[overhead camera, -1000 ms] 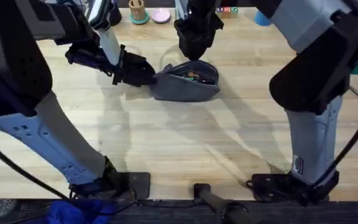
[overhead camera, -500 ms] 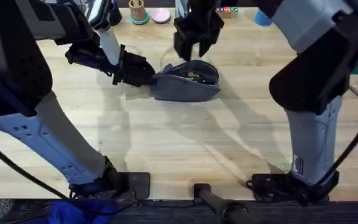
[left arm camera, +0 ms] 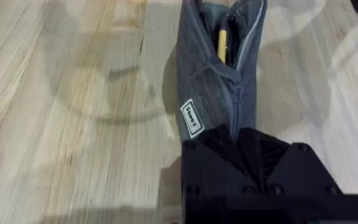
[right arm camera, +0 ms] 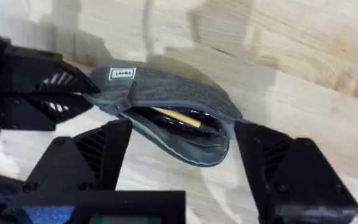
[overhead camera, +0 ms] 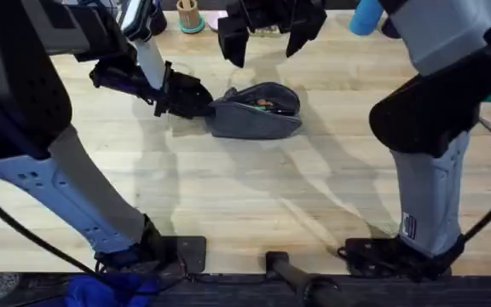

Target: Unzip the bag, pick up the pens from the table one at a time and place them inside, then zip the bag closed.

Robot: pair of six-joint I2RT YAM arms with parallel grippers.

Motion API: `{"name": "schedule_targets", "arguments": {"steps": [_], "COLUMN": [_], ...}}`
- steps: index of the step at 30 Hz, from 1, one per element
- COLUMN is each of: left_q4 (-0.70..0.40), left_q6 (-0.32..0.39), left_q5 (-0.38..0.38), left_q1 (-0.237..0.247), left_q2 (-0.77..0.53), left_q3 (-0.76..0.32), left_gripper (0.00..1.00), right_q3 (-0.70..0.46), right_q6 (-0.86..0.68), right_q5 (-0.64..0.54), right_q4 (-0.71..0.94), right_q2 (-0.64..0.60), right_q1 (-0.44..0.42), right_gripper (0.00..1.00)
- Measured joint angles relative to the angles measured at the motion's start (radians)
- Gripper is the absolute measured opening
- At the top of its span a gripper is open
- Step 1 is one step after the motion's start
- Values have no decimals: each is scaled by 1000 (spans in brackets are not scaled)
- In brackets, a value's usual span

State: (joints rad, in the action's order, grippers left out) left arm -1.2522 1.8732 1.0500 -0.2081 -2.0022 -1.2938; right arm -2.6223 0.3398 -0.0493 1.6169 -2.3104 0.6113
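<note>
The wide, light wooden tabletop (overhead camera: 254, 183) with its pale plank grain stretched out under both arms, and toward its far side lay the oblong blue-grey fabric pencil pouch (overhead camera: 258, 111). Its top zipper stood open, and through the gap I could see a slim yellow pen (right arm camera: 176, 117) lying lengthwise inside, with something dark beside it that I took for the black pen (right arm camera: 201, 119), though it was hard to make out. A small white label (left arm camera: 191, 117) was sewn on the pouch's side near one end.

The left tool (overhead camera: 196, 99) was at that end of the pouch, its black fingers closed on the fabric there, holding it up off the tabletop; from the left wrist view the pouch ran straight away from the fingers, mouth upward.

The right tool (overhead camera: 267, 41) hung above and just beyond the pouch, apart from it, its two black fingers (right arm camera: 98, 155) spread wide with nothing between them. From the right wrist view the open pouch sat framed between those fingers.

At the far edge of the tabletop stood a wooden holder (overhead camera: 188, 14) and a blue cylinder (overhead camera: 366, 15).
</note>
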Motion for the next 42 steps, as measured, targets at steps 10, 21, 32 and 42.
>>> {"name": "schedule_targets", "arguments": {"steps": [10, 21, 32, 42], "left_q4": [0, 0, 0, 0], "left_q6": [0, 0, 0, 0], "left_q5": [0, 0, 0, 0], "left_q1": [0, 0, 0, 0], "left_q2": [0, 0, 0, 0], "left_q3": [0, 0, 0, 0], "left_gripper": [42, 42, 42, 42], "right_q3": [-15, -15, -15, -20], "right_q6": [241, 556, 633, 655], "right_q5": [-114, -137, -117, -83], "right_q4": [0, 0, -13, -42], "right_q2": [0, 0, 0, -31], "right_q1": [101, 161, 157, 157], "right_gripper": [996, 996, 993, 960]}}
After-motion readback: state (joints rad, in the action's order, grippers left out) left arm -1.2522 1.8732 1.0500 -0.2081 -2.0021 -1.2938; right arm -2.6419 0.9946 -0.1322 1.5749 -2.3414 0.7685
